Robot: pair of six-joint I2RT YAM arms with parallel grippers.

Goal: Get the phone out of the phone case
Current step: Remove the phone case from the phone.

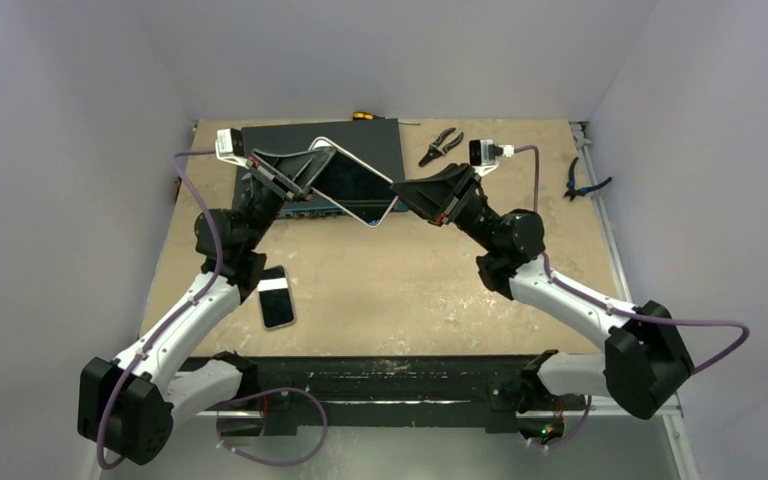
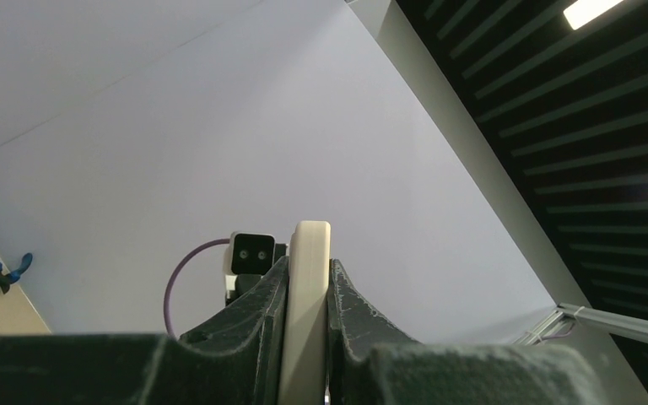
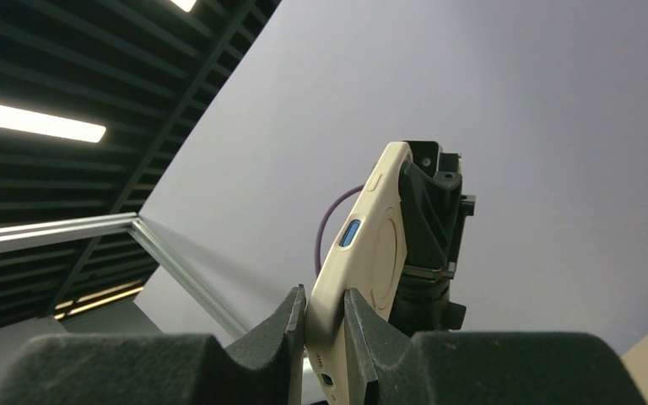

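A phone in a cream phone case (image 1: 352, 182), dark screen up, hangs tilted above the back of the table, held between both arms. My left gripper (image 1: 307, 168) is shut on its left end; in the left wrist view the cream edge (image 2: 308, 295) stands upright between the dark fingers of that gripper (image 2: 308, 266). My right gripper (image 1: 401, 192) is shut on the right end. In the right wrist view the case's back (image 3: 371, 253), with a blue side button and a round ring, rises from the right gripper (image 3: 324, 291) toward the left gripper's fingers (image 3: 429, 211).
A dark flat device lies under the held phone. A second phone (image 1: 276, 297) lies flat beside the left arm. Black pliers (image 1: 440, 146) and a yellow-handled screwdriver (image 1: 363, 116) rest at the back, blue-handled pliers (image 1: 585, 181) on the right rail.
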